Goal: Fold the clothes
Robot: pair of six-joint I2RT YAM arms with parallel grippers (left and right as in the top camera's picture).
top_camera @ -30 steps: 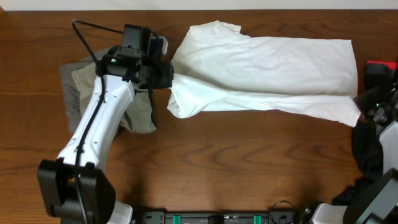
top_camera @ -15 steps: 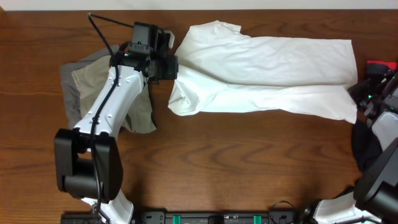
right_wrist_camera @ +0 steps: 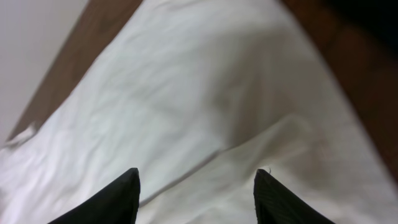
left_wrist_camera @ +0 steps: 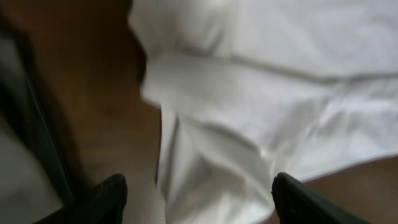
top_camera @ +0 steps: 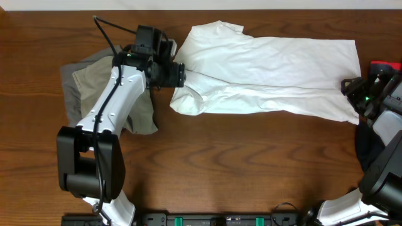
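While the big soft white T-shirt (top_camera: 270, 69) lies long on the brown wooden table (top_camera: 220, 163)

The black left gripper (top_camera: 179, 75) is at its left end, the black right gripper (top_camera: 347, 86) at its right end. Both have fingers spread, pinching nothing.

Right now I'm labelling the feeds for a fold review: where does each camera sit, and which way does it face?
Overhead: above the table, facing straight down; left arm, right arm, white T-shirt, khaki shorts show.
Left wrist: on the left arm, facing down past the left end effector onto the shirt.
Right wrist: likewise, past the right end effector.
Shared: all see the shirt.
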